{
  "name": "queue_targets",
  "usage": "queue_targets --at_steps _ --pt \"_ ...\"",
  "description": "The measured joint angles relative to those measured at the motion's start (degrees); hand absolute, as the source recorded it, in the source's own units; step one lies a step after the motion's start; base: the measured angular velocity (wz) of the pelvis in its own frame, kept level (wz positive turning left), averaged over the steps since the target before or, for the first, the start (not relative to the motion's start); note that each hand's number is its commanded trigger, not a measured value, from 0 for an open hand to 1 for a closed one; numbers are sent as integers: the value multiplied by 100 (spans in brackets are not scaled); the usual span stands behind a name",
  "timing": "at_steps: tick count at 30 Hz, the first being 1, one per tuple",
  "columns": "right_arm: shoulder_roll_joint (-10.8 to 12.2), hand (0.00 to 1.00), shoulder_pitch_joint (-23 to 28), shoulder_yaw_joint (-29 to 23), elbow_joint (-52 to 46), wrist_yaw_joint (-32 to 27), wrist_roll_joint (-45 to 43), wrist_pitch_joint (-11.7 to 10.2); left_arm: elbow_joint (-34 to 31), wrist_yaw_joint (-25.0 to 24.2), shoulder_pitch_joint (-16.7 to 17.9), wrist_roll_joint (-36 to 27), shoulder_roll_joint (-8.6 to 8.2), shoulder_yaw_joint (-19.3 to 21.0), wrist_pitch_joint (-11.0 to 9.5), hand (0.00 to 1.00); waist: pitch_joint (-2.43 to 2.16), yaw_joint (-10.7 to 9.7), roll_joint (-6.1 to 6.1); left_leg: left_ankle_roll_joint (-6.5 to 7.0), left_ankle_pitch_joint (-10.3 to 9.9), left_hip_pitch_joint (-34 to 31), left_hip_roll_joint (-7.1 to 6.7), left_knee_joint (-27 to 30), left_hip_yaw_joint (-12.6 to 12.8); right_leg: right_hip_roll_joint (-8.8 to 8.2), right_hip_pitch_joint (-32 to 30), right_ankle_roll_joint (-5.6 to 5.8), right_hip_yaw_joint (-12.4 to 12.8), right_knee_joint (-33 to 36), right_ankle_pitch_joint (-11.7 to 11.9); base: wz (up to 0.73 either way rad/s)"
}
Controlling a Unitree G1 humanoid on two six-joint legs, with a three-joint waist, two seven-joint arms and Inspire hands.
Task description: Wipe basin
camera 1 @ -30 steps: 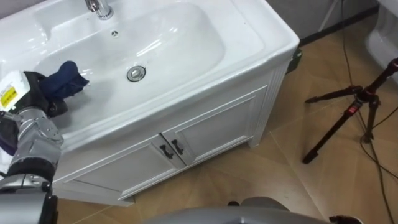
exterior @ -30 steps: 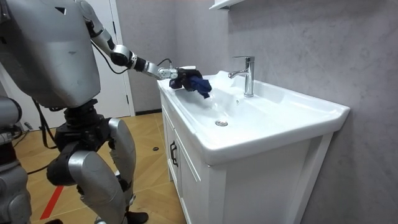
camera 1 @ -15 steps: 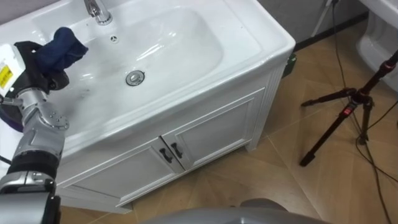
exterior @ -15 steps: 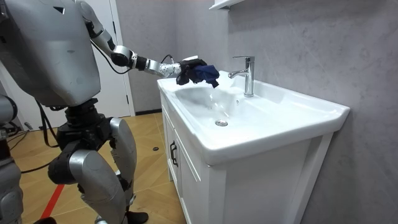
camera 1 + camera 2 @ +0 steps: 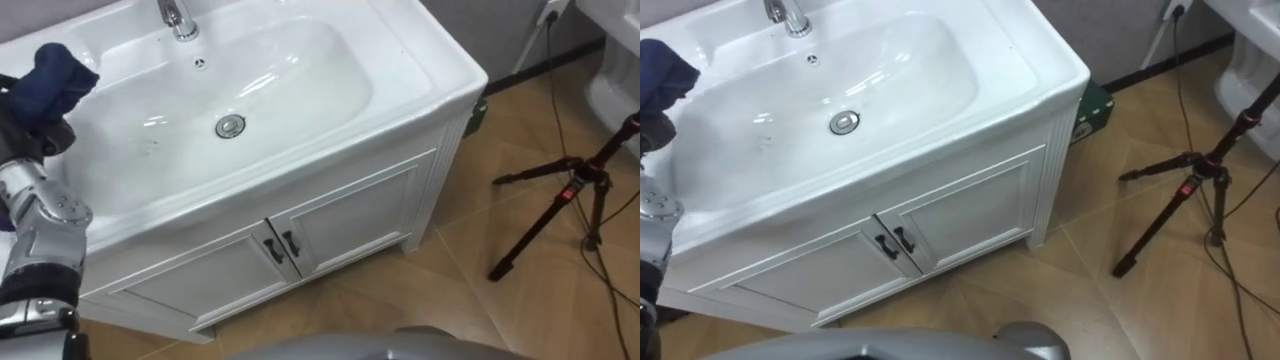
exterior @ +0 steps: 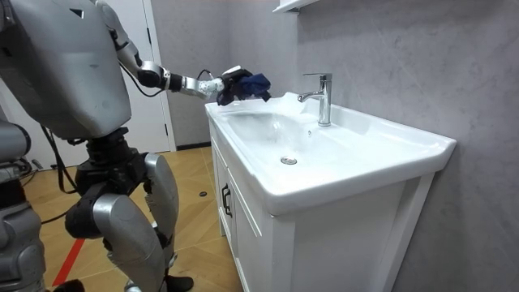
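A white basin tops a white cabinet, with a chrome faucet at the back and a round drain in the bowl. My left hand is shut on a dark blue cloth at the basin's left end. In the room view the left hand holds the cloth in the air, above the rim and apart from the bowl. The robot stands in front of the cabinet with its left arm stretched out.
The cabinet doors below the basin are shut, with small dark handles. A black tripod and cables stand on the wooden floor to the right. A green box sits by the wall. A shelf hangs above the faucet.
My left hand has lifted the cloth out of the bowl, up above the basin's left end. The eye view has shifted a little as well.
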Motion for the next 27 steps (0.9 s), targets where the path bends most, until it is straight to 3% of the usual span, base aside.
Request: queue_targets --at_steps 4,10,27 --pt "-1 0 76 -170 -61 -41 -34 -2 -5 3 61 -6 8 370 77 100 -23 149 51 2 -1 15 1 -11 -59 2 53 -12 -34 -101 20 6" --pt "-1 0 128 -381 -121 -12 -214 -4 -45 3 220 -5 29 824 140 100 -16 221 123 16 -30 75 -7 -37 -104 -8 100 -3 -71 -93 -33 3" --pt "-2 0 269 -500 -248 48 -217 -27 -275 -41 223 -3 28 893 211 100 -1 241 64 30 -72 89 -13 -45 -123 -11 127 18 -77 -134 -82 1"
